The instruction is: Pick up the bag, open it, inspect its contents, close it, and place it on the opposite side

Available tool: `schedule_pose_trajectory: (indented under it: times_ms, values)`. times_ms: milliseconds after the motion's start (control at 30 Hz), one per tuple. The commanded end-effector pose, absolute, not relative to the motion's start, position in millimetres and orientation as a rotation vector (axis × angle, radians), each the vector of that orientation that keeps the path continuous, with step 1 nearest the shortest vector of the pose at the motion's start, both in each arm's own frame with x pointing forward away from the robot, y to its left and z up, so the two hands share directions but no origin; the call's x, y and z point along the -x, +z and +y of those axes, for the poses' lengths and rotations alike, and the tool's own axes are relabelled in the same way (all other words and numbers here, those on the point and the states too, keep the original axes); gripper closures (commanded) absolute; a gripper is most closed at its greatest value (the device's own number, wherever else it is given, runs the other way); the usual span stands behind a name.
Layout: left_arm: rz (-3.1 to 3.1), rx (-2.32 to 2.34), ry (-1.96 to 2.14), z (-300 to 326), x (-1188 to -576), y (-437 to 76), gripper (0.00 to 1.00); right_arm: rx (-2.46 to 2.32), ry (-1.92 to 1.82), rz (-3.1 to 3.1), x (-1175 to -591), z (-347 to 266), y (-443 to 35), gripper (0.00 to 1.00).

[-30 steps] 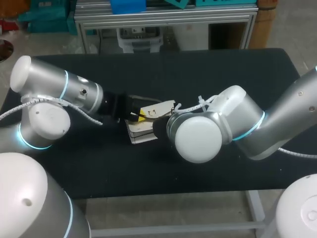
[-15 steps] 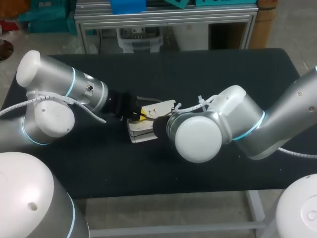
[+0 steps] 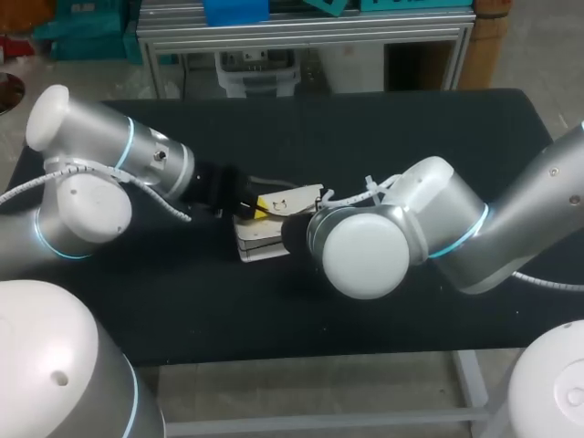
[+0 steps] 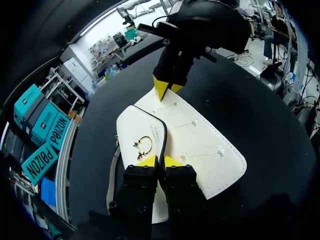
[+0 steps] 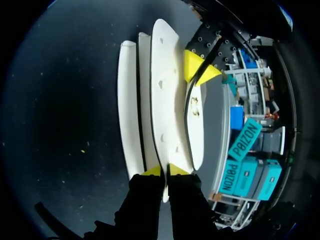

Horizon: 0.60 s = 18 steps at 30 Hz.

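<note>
Head view: left jaws, right jaws pinch bag point(image 3: 260, 243) flap.

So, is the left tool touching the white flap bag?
Touching. The left wrist view shows the left tool with both yellow tips pinching the black-trimmed edge of the white flap bag.

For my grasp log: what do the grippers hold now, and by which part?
Both hold the white bag: the left gripper pinches the edge of the black-trimmed flap, the right gripper pinches the opposite end.
</note>
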<state>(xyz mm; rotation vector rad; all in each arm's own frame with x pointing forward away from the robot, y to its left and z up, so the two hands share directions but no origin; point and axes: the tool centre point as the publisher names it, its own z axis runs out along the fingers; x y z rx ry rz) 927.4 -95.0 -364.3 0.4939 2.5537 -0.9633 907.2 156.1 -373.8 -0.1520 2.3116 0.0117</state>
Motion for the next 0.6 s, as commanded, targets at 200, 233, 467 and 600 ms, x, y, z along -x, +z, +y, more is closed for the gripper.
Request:
schedule_pose_trajectory:
  times_ms: [200, 233, 467, 600]
  values:
    - [2.581, -0.579, -0.977, -88.8, -924.2, -370.9, 0.81, 0.140, 0.047, 1.946, -907.0, 153.3, -378.0, 1.00]
    - [2.584, -0.584, -0.978, -89.5, -924.0, -371.6, 0.74, 0.140, 0.047, 1.946, -907.0, 153.3, -378.0, 1.00]
    - [2.528, -0.590, -1.030, -84.6, -922.2, -356.4, 0.25, 0.140, 0.047, 1.946, -907.0, 153.3, -378.0, 1.00]
    - [2.483, -0.623, -1.077, -81.7, -919.6, -342.5, 0.31, 0.140, 0.047, 1.946, -907.0, 153.3, -378.0, 1.00]
